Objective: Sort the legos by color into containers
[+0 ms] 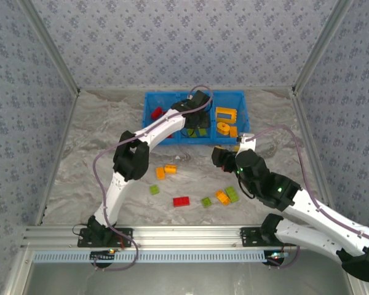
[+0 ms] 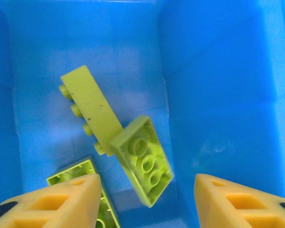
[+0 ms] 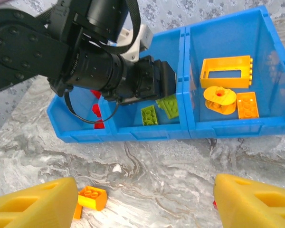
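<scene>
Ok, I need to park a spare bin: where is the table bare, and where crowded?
Bare marble lies left of the blue tray, out to the left wall, and right of it near the far corner. The near middle, in front of the tray, is crowded with loose bricks.

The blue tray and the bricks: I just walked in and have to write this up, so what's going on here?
Two robot arms are sorting bricks by colour into the blue tray. The left gripper hangs over the middle compartment, jaws open, lime green bricks lying below it. The right gripper hovers open and empty above the table. Orange pieces sit in the right compartment, red ones in the left. Several loose bricks lie unsorted on the table.
</scene>
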Controlling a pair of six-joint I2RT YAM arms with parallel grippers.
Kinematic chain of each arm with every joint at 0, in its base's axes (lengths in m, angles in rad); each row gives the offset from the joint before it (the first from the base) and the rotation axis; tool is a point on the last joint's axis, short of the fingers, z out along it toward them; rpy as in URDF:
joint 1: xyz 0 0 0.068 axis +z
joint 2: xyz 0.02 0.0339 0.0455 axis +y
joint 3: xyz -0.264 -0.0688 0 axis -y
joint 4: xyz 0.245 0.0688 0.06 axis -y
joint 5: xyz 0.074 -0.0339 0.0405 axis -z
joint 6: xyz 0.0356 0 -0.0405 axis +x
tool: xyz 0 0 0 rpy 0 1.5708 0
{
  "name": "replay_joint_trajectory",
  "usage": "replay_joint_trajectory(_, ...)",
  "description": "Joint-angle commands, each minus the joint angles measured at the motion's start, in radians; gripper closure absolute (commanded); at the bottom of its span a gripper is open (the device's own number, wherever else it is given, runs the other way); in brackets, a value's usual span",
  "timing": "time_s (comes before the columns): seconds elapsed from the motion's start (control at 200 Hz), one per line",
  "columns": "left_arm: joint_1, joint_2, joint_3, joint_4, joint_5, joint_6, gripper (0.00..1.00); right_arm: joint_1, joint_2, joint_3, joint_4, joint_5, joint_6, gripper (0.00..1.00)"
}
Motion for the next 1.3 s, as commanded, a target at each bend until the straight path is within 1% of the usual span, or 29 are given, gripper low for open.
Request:
replay_joint_trajectory(0.0,-0.012,-0.078,-0.049,0.029,0.015,-0.019,0.45,-0.006,-0.017,-0.007,-0.055,0.018,0.039,0.22)
replay_joint_trajectory(0.105,-0.018,-0.161,-0.109,0.047,-0.012,-0.029,0.45,-0.005,-0.022,0.000,-0.090,0.029,0.048,0.22)
replay_joint_trajectory(0.245,-0.037,-0.311,-0.194,0.080,-0.056,-0.046,0.45,-0.008,-0.032,0.013,-0.159,0.050,0.061,0.23)
replay_joint_trajectory(0.35,-0.067,-0.436,-0.311,0.112,-0.085,-0.026,0.45,-0.012,-0.031,0.036,-0.227,0.057,0.069,0.23)
replay_joint_trajectory(0.605,-0.165,-0.785,-0.677,0.216,-0.098,0.013,0.44,0.007,0.015,0.061,-0.398,0.013,0.081,0.25)
replay_joint_trajectory(0.72,-0.213,-0.941,-0.837,0.230,-0.092,0.015,0.44,0.028,0.049,0.064,-0.448,-0.026,0.082,0.27)
replay_joint_trajectory(0.824,-0.258,-1.075,-0.965,0.226,-0.103,0.005,0.44,0.065,0.115,0.084,-0.484,-0.070,0.066,0.28)
replay_joint_trajectory(0.924,-0.305,-1.210,-1.084,0.203,-0.172,-0.043,0.44,0.106,0.192,0.094,-0.445,-0.123,0.025,0.27)
replay_joint_trajectory(0.989,-0.331,-1.299,-1.157,0.174,-0.239,-0.097,0.44,0.118,0.262,0.102,-0.375,-0.182,0.008,0.27)
replay_joint_trajectory(1.004,-0.336,-1.320,-1.173,0.164,-0.255,-0.110,0.44,0.121,0.276,0.105,-0.353,-0.196,-0.028,0.27)
replay_joint_trajectory(1.089,-0.356,-1.432,-1.257,0.106,-0.340,-0.191,0.45,0.138,0.389,0.130,-0.258,-0.268,-0.100,0.24)
replay_joint_trajectory(1.169,-0.362,-1.534,-1.319,0.053,-0.393,-0.255,0.44,0.138,0.494,0.157,-0.156,-0.320,-0.184,0.20)
replay_joint_trajectory(1.294,-0.364,-1.656,-1.364,-0.001,-0.451,-0.298,0.45,0.133,0.689,0.242,-0.110,-0.316,-0.350,0.17)
